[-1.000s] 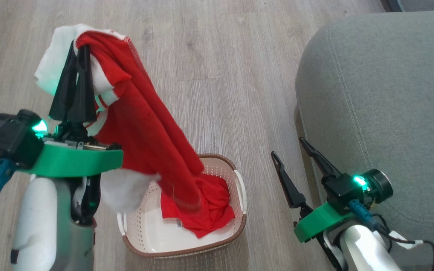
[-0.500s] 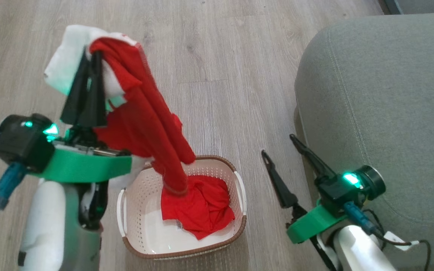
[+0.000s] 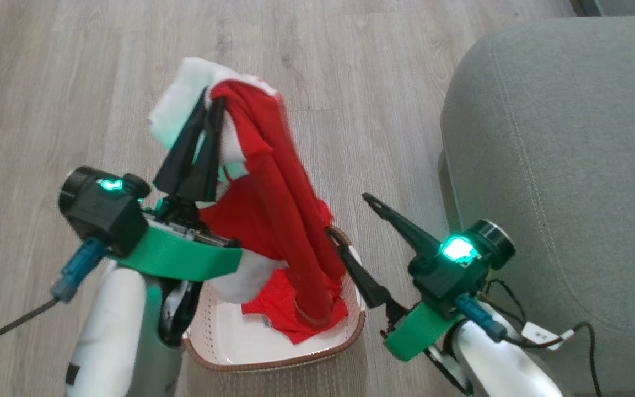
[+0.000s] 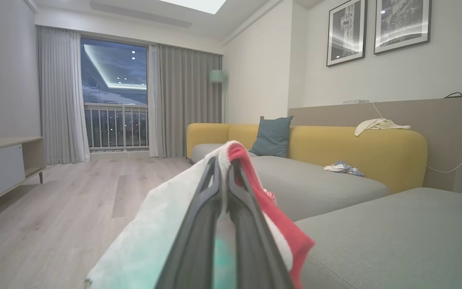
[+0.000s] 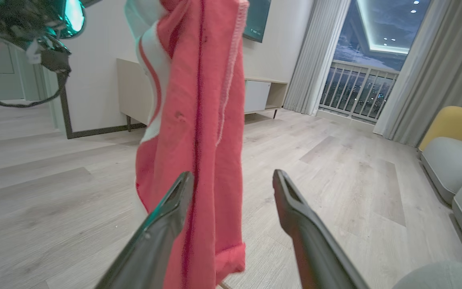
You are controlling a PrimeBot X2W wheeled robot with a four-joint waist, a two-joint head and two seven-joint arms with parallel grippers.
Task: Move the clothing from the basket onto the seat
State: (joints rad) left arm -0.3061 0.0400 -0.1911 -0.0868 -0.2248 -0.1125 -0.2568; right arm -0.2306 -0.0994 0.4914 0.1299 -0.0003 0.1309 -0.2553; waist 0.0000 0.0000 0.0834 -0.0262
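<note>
Handing the clothing over to the right claw is judged to be the step in hand. The clothing [image 3: 279, 209] is pinched at a red-and-white fold by the left claw [image 3: 214, 98], which is closed narrow on the fabric and raised well above the basket [image 3: 215, 331]. From that grip a long red length hangs straight down, and its lower end is seen inside the basket. More red fabric is bunched there against the wall nearer the seat [image 3: 560, 138]. Whether that bunch is a second garment cannot be told. In the left wrist view the same claw [image 4: 223, 160] is seen pressed together on the clothing [image 4: 251, 180].

The right claw [image 3: 348, 213] is held wide and empty just above the basket's rim on the seat side, with one finger set against the hanging length. In the right wrist view the clothing [image 5: 199, 120] is draped before one finger, partly within the gap of that claw [image 5: 233, 175], but nothing is gripped.

The seat lies beside the basket on the robot's right, with a strip of floor [image 3: 394, 138] between them. The task is judged barely begun, since all the red fabric is over or in the basket.

A grip by the right claw on the hanging length is called for next, before the clothing is let go by the left claw. Otherwise the clothing may fall back into the basket.
</note>
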